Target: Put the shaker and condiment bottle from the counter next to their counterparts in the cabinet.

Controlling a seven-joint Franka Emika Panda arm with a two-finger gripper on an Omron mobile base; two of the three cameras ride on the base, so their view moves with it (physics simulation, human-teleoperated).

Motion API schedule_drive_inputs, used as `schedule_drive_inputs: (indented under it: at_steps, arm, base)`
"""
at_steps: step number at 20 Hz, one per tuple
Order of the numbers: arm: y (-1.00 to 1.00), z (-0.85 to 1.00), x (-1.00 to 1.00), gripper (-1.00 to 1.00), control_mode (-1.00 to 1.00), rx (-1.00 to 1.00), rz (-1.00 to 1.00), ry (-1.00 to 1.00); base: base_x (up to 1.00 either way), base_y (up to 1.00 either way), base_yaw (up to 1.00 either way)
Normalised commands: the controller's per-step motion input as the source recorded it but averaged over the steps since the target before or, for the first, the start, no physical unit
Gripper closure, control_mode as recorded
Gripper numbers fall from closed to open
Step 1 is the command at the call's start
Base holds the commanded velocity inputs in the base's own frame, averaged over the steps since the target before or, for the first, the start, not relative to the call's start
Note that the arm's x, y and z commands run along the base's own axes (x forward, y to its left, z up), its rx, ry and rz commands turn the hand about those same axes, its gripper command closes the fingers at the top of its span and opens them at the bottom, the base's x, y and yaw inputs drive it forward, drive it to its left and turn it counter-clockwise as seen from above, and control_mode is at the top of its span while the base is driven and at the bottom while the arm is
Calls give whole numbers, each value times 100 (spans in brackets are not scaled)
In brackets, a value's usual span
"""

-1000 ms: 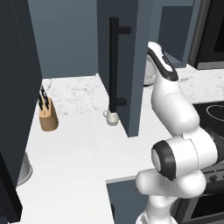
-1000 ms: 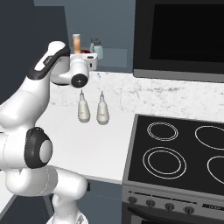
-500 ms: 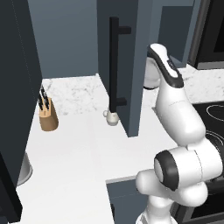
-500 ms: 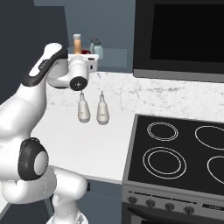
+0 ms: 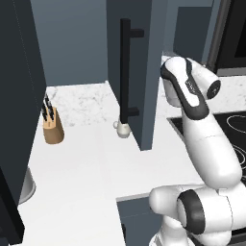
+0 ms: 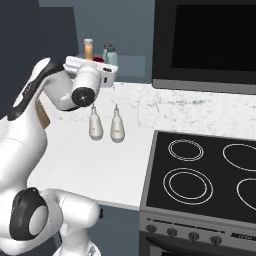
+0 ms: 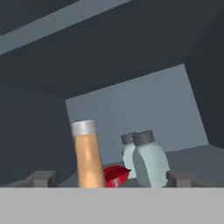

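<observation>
The cabinet's door (image 5: 144, 57) stands open, its black bar handle (image 5: 126, 72) facing me. My gripper (image 6: 102, 70) is raised to the cabinet shelf (image 7: 194, 153), open (image 7: 110, 178), with nothing between its fingertips (image 7: 41, 178). Just ahead on the shelf stand two pale blue-grey shakers with grey caps, one (image 7: 149, 161) in front of the other (image 7: 127, 151), close together. Left of them is an orange-tan bottle (image 7: 88, 157) (image 6: 89, 49) with a pale cap. I cannot tell whether it is the counter's condiment bottle or its counterpart. A red thing (image 7: 114, 175) lies between them.
Two pale pointed bottles (image 6: 95, 125) (image 6: 118, 127) stand on the marble counter (image 6: 100, 160). A wooden knife block (image 5: 53, 126) and a white cup-like thing (image 5: 123, 129) sit further left. The stove (image 6: 200, 175) lies right, under a black oven front (image 6: 210, 40).
The arm's upper links have shifted clearly, and the hand has tilted and is drawing back from the shelf. The things on the shelf and counter have not moved.
</observation>
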Motion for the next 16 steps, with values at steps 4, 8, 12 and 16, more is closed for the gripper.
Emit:
schedule_drive_inputs:
  at_steps: [4,8,12,16]
  arm:
    - [-6,23,-79,-100,-100,6,-3,24]
    - [-6,11,-91,-100,-100,6,0,16]
    - [-22,15,-100,-100,-100,12,0,6]
    - [-38,7,-100,-100,-100,16,0,1]
  base:
    - [0,0,0]
    - [0,0,0]
    - [0,0,0]
    - [0,0,0]
